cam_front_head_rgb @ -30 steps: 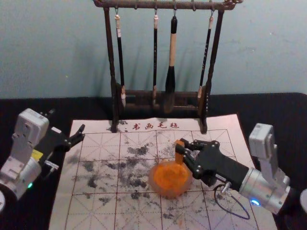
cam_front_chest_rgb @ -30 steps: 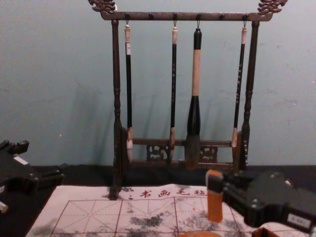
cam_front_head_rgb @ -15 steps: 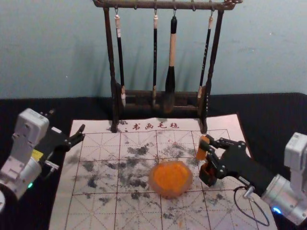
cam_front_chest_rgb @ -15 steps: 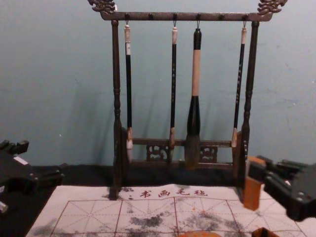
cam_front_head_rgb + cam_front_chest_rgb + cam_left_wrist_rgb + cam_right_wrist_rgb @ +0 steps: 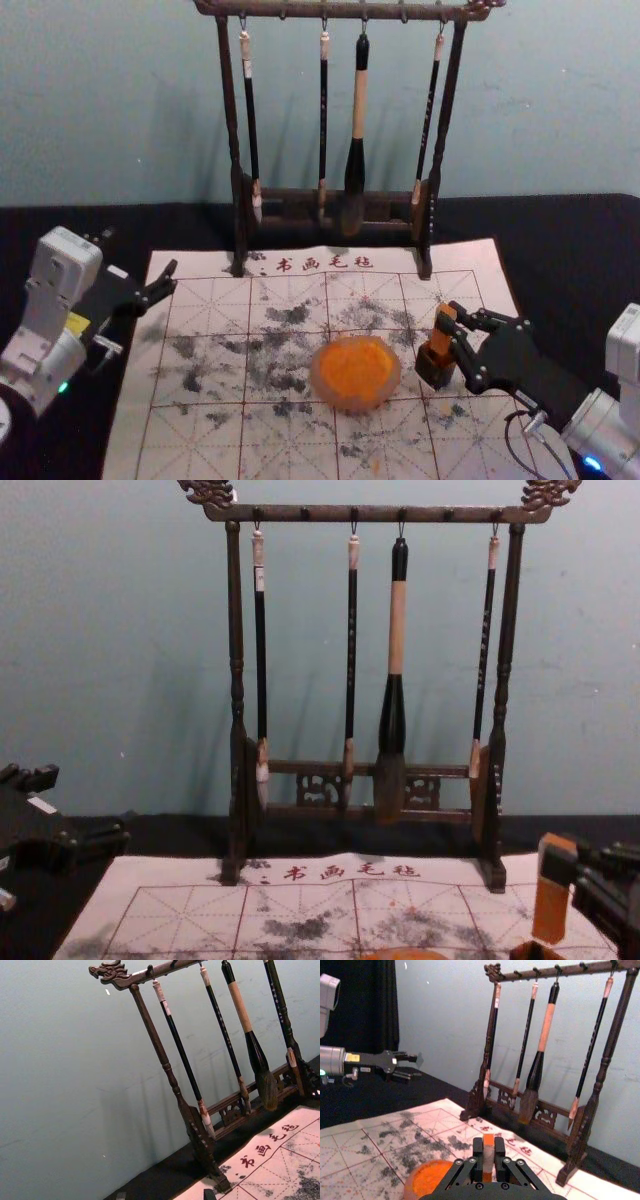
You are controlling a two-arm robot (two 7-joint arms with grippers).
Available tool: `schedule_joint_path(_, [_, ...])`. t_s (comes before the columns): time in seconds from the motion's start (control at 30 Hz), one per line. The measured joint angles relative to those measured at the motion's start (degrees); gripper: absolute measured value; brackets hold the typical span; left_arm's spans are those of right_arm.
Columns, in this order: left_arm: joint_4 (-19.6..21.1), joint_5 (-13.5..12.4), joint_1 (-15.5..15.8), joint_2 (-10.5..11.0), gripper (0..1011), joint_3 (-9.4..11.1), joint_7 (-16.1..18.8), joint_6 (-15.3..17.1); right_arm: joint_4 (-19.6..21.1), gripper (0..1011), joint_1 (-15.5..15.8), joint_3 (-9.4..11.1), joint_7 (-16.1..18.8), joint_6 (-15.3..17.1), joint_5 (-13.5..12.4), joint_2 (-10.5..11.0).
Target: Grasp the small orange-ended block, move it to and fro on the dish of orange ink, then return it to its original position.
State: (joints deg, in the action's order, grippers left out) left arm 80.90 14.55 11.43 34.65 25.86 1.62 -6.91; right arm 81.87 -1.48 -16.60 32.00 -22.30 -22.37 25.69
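Right claw (image 5: 489, 1144), clamped on the block (image 5: 442, 337), has left the dish (image 5: 355, 373) to its left, nearing the box (image 5: 433, 370) below; return appears underway. Left claw (image 5: 141, 252) parked opposite, spread.

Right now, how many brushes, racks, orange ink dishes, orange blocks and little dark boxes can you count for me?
Brushes: 4
Rack: 1
Orange ink dish: 1
Orange block: 1
Little dark box: 1
Total: 8
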Motion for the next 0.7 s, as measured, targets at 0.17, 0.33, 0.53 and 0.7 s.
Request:
schedule_joint_path(0.17, [0.0,0.0,0.0,0.0,1001,0.0,0.0,0.0,-0.9,88,0.0,0.3,0.2,0.2,0.4,-0.2])
schedule_joint_path(0.33, [0.0,0.0,0.0,0.0,1001,0.0,0.0,0.0,-2.6,88,-0.7,0.5,0.6,0.0,0.7,-0.7])
schedule_joint_path(0.53, [0.0,0.0,0.0,0.0,1001,0.0,0.0,0.0,-5.0,88,-1.8,0.6,1.1,-0.6,0.7,-1.6])
schedule_joint_path(0.7, [0.0,0.0,0.0,0.0,1001,0.0,0.0,0.0,-6.6,88,-2.6,0.6,1.6,-0.7,0.6,-2.1])
